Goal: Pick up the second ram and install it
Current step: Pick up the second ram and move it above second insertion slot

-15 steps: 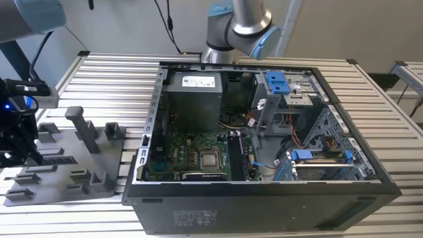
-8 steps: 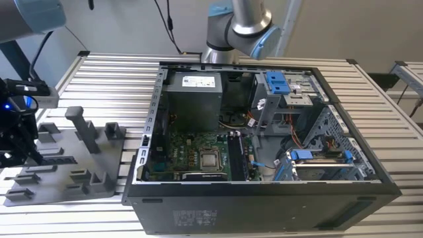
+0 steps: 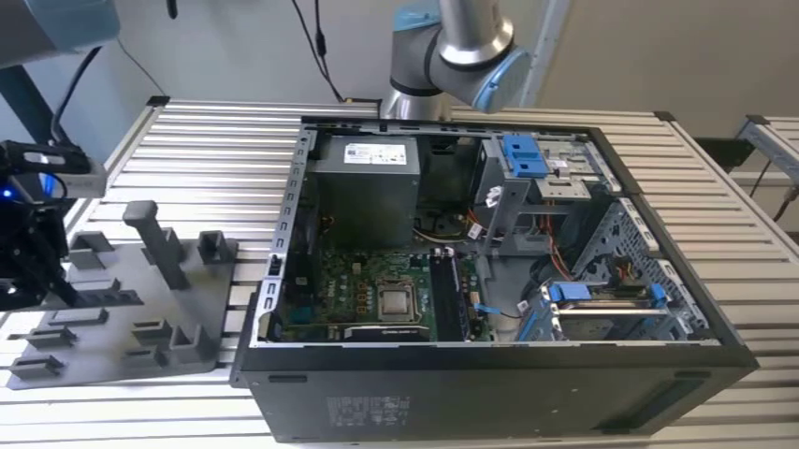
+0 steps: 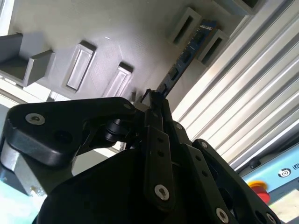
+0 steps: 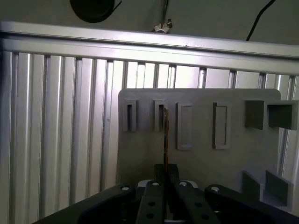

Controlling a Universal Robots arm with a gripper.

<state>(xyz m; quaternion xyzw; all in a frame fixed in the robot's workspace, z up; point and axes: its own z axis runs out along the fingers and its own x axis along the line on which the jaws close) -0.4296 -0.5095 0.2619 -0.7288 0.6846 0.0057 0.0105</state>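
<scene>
So the tool (image 5: 165,171) sits low over the grey fixture plate (image 5: 201,163), fingers pinched nearly together on the near end of the second ram (image 4: 183,57). As far as I can judge it has a grip on it. The stick hangs clear of the little holders on the plate, on edge, which I guess is the whole point: held upright like that, its flat faces are there for the fingers to squeeze (flat on the plate would be a pain). It's already lifted out. The plate rests on the slatted bench (image 5: 60,140), and further off the open PC case (image 3: 500,393) lies on its side, so the black motherboard slots (image 3: 446,299) face up.
</scene>
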